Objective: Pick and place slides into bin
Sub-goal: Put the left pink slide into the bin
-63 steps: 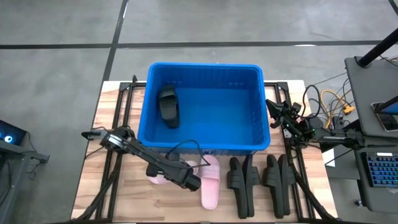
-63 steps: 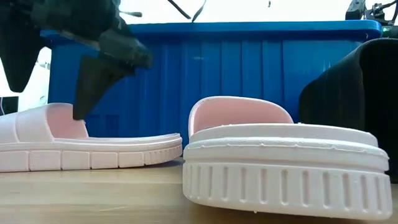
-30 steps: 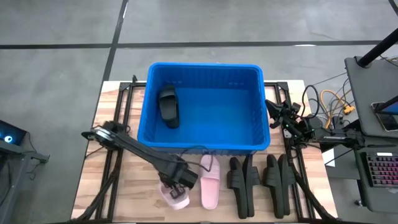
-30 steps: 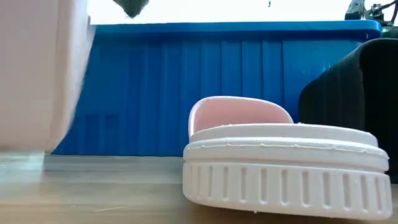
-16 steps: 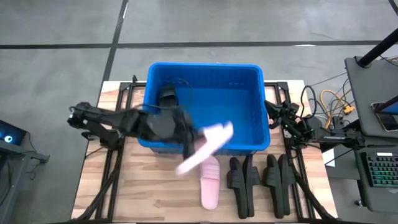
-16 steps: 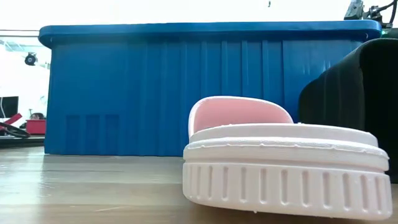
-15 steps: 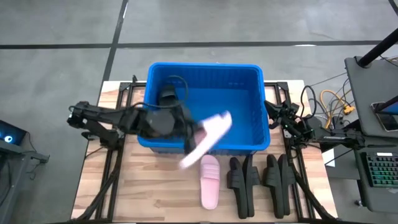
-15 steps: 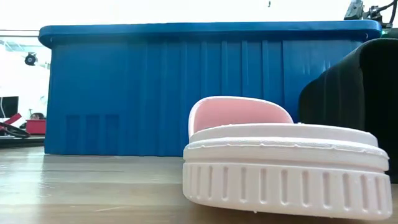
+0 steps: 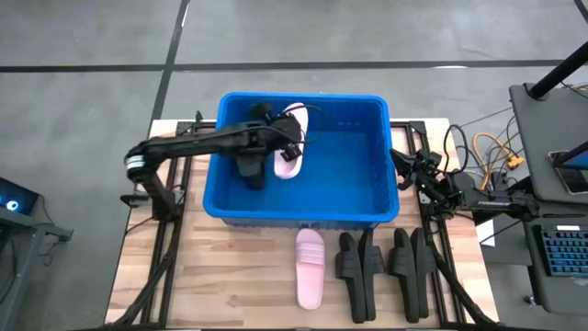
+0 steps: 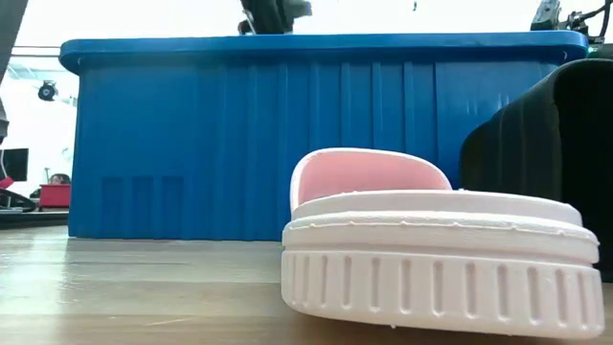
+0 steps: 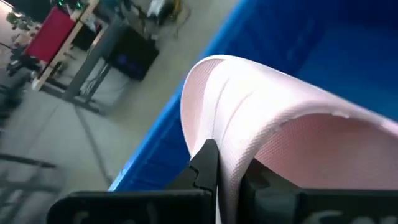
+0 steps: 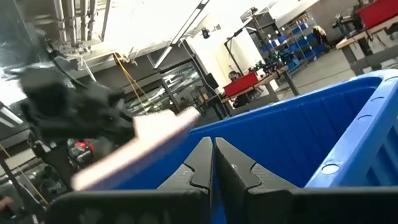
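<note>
The blue bin stands at the table's middle, with one black slide lying on its floor at the left. My left gripper is over the bin's far left part, shut on a pale pink slide. A second pink slide lies on the table in front of the bin, close to the low camera. Black slides lie to its right. My right gripper waits shut by the bin's right wall. My left gripper pinches the pink slide's wide strap at its edge, one finger on each face of the strap. The slide is lifted clear above the bin's rim and tilted, as the right wrist view shows.
The bin's rolled rim and ribbed front wall stand between the table's near strip and the bin's floor. Black frame rails run along both table sides. Cables and a laptop sit at the right.
My left gripper has lifted the pink slide off the table's near left part, swung it up over the bin's front wall and carried it toward the far edge. The slide has turned about and is now over the bin's far left, beside the black slide.
</note>
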Controlling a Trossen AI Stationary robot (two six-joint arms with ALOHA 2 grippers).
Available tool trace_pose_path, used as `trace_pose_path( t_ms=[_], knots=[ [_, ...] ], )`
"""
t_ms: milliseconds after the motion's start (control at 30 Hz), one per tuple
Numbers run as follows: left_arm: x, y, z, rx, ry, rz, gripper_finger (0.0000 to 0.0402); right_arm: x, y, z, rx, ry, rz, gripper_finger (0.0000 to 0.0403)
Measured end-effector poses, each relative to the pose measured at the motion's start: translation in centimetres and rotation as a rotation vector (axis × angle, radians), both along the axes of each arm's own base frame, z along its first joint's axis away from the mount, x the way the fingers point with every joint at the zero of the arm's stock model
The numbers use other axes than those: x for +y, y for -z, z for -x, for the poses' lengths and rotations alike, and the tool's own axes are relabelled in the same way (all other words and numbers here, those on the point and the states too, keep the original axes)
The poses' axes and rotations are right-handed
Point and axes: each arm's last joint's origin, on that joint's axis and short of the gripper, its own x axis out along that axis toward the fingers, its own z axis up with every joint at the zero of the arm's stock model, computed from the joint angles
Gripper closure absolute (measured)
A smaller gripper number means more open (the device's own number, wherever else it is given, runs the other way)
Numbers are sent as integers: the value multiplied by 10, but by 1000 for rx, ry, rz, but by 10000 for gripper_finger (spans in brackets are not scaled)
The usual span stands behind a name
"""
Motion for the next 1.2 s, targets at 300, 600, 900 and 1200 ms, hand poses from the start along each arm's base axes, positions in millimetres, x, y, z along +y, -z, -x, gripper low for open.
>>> trace_pose_path(
  t_ms=[300,600,900,1200],
  knots=[
    [16,69,-38,353,39,-61,402,0,0,0,-3,0,-1,394],
    [26,121,-56,545,-28,-124,402,0,0,0,1,2,2,394],
    [41,146,-50,610,-60,-70,402,0,0,0,3,3,4,394],
    [54,169,-33,608,-72,31,401,0,0,0,4,3,5,394]
  ],
)
